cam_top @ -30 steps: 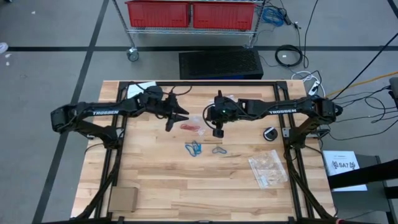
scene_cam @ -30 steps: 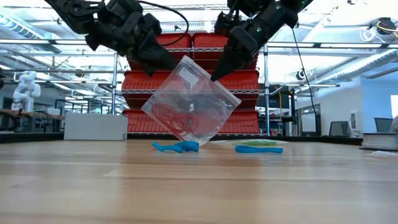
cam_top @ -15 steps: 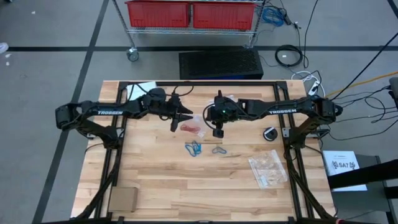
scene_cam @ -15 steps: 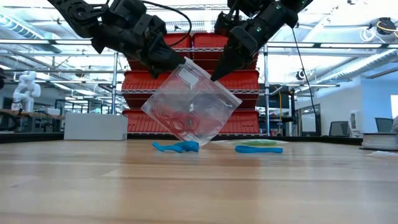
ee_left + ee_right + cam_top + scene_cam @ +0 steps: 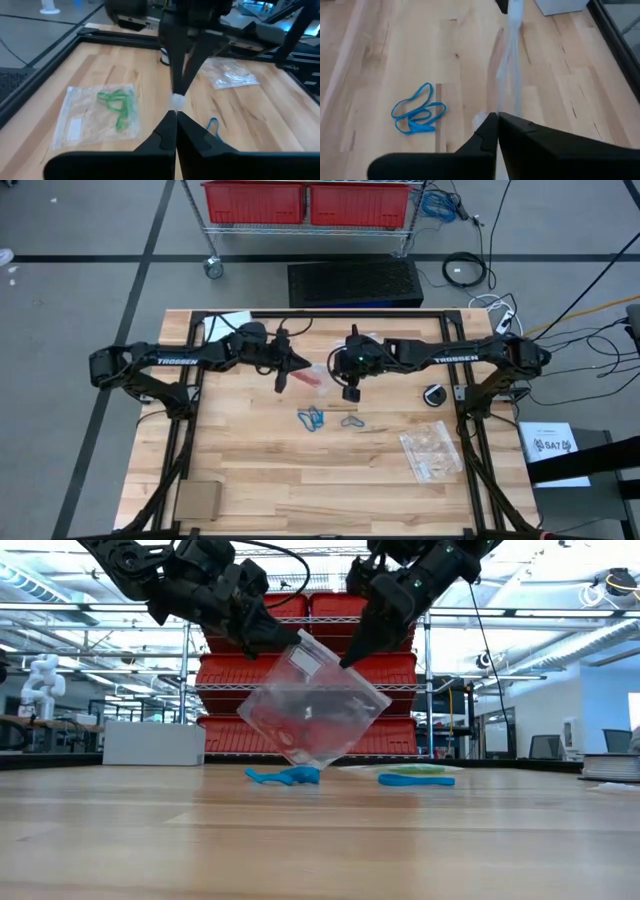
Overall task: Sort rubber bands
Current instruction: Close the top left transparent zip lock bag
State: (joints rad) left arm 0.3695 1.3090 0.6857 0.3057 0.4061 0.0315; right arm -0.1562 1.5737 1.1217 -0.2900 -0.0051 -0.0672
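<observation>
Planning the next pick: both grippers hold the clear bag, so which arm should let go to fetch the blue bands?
Probably the right. The left gripper and right gripper both pinch the clear bag; the blue rubber bands lie near the table's middle.

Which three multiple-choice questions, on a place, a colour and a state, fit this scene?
1. Where is the clear bag holding red rubber bands? A lying flat; B held in the air; C on a shelf.
2. Which colour are the loose rubber bands below it? A blue; B yellow; C white.
3. The left tool is: A wide open; B shut on the bag; C out of view.
B: it hangs between left tool and right tool. A: low view shows blue. B: its fingers meet on plastic.
</observation>
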